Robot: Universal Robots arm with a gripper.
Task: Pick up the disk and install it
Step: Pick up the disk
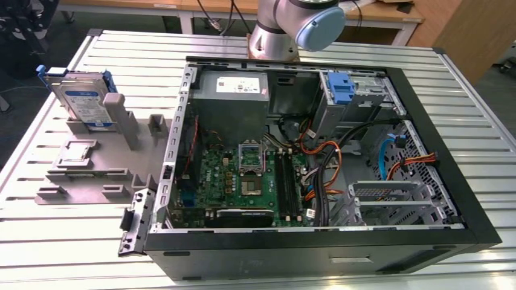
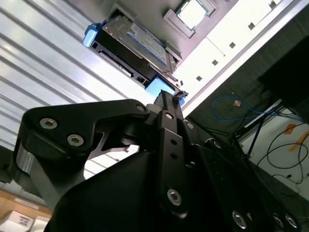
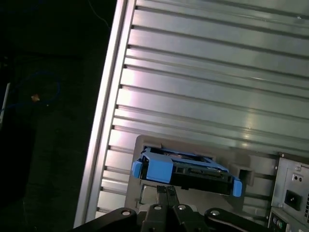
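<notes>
The disk (image 1: pixel 81 99) is a silver-grey drive with a white-and-blue label in a blue carrier. It stands on edge in a grey holder (image 1: pixel 96 175) at the exterior view's left, beside the open computer case (image 1: pixel 322 163). Both wrist views look down on the disk (image 2: pixel 135 41) (image 3: pixel 186 169) from above. My gripper (image 3: pixel 166 189) (image 2: pixel 170 94) hangs above it, apart from it. Its black fingers are pressed together with nothing between them.
A bare blue bracket (image 1: pixel 342 90) sits on the metal drive cage at the case's far right corner. Cables and a motherboard (image 1: pixel 241 181) fill the case. The ribbed metal table (image 1: pixel 451 90) surrounds the case. The arm's base (image 1: pixel 290 24) rises behind the case.
</notes>
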